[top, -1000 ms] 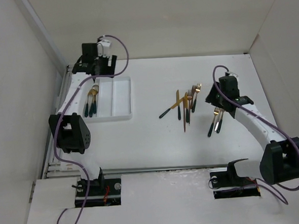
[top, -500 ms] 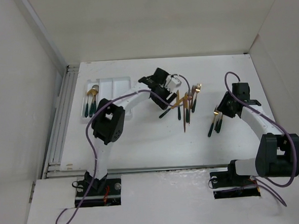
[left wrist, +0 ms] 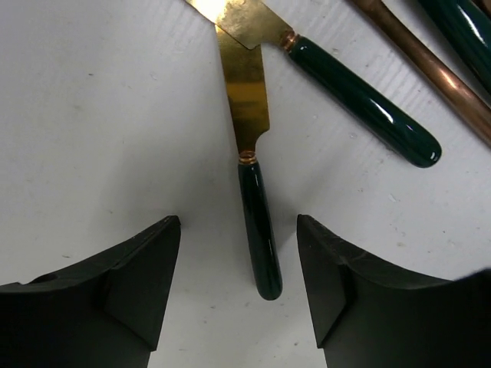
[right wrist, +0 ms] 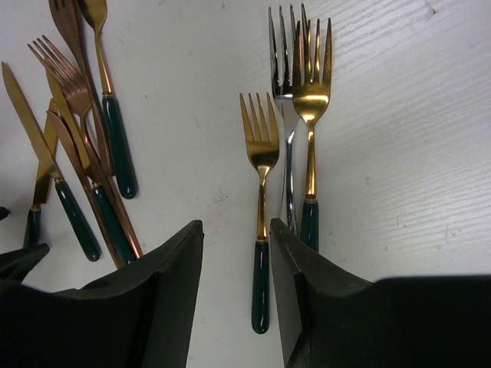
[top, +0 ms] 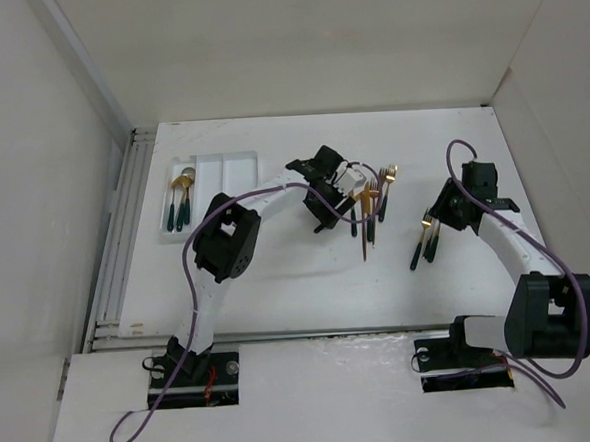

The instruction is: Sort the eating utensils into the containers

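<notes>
Our left tool (left wrist: 238, 257) hangs with jaws apart astride the dark handle of a gold knife (left wrist: 245, 130) at the left of the loose pile mid-counter (top: 278, 272). We should drop straight, centre the handle and pinch it alone, since another knife's blade (left wrist: 253, 19) crosses its tip. Our right tool (right wrist: 236, 234), also apart, straddles a small fork (right wrist: 261, 207) to the right. The white tray (top: 227, 175) lies far left.

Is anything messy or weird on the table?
Yes. In the middle of the table, the knives lie crossed over each other in a jumble, not side by side. By the right pincer, one silver fork sits partly under a gold fork, the only silver one in view.
</notes>
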`<action>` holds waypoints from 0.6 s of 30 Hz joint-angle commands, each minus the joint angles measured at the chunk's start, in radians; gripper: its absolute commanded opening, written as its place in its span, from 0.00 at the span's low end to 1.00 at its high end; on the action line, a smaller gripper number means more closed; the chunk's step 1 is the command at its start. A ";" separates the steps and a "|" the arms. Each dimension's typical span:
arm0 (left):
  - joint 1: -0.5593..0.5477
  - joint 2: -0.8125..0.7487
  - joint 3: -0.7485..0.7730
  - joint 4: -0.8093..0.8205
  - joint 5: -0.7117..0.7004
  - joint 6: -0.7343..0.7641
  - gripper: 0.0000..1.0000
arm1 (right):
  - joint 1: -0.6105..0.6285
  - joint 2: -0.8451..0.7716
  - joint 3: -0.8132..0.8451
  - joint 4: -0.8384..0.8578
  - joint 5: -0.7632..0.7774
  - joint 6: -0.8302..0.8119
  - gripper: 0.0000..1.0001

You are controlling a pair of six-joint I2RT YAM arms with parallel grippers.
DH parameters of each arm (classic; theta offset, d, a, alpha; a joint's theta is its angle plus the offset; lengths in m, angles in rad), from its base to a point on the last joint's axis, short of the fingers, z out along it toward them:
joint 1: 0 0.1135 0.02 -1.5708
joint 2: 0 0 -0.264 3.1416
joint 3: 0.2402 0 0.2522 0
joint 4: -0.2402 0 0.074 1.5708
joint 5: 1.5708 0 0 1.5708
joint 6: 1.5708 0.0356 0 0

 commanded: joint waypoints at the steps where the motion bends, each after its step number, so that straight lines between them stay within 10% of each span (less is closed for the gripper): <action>1: -0.014 0.060 0.007 -0.022 -0.035 -0.029 0.59 | -0.003 -0.036 0.000 0.004 -0.002 -0.015 0.46; 7: -0.014 0.072 -0.015 -0.011 -0.035 -0.030 0.32 | -0.003 -0.046 0.000 0.004 -0.002 -0.015 0.46; 10: -0.014 0.097 0.008 -0.023 -0.059 -0.039 0.00 | -0.003 -0.055 0.000 -0.005 0.007 -0.024 0.46; 18: 0.055 0.033 0.057 -0.074 -0.320 -0.089 0.00 | -0.003 -0.109 -0.009 -0.015 0.007 -0.024 0.46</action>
